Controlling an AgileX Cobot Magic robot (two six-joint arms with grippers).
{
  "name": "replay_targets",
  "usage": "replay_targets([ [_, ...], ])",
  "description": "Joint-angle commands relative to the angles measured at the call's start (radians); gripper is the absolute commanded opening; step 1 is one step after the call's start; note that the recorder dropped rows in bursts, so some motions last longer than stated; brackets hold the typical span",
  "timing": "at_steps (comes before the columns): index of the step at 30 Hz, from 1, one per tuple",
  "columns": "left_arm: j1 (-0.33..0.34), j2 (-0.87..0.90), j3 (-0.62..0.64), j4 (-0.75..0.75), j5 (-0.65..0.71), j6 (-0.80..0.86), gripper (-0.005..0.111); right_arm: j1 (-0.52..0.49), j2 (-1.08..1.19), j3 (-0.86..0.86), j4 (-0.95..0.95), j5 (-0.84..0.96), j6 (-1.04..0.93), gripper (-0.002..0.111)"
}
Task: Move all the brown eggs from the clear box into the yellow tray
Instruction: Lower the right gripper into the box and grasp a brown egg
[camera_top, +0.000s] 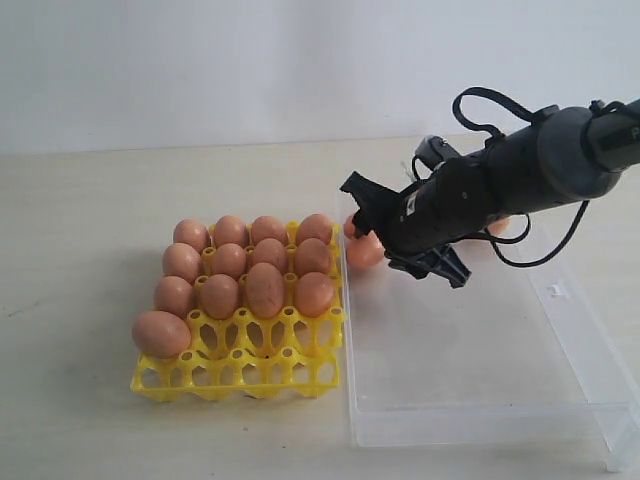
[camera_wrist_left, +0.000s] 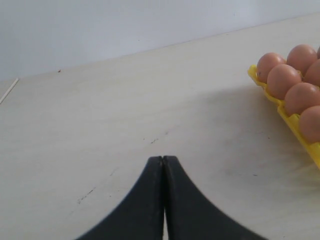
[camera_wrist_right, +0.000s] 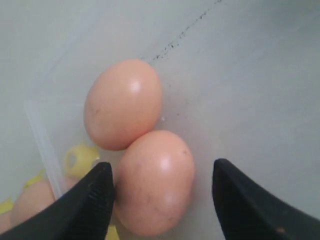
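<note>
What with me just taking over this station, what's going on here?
The right gripper is down in the clear box, open, its jaws straddling one brown egg that lies against a second egg near the yellow tray. The tray's back rows are full of eggs; front cups are empty. The left gripper hangs shut over the table beside the tray.

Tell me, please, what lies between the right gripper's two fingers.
One brown egg, touching a second egg, sits inside the open right gripper; the right wrist view shows this.
</note>
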Motion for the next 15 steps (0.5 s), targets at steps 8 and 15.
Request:
replay_targets([
  [8,0.002,-0.006,-0.004,-0.008,-0.009,-0.003,0.000,0.001,0.046,-0.067,0.001,0.021,0.000,0.017],
  [15,0.002,-0.006,-0.004,-0.008,-0.009,-0.003,0.000,0.001,-0.014,-0.065,-0.025,0.069,-0.135,0.000],
])
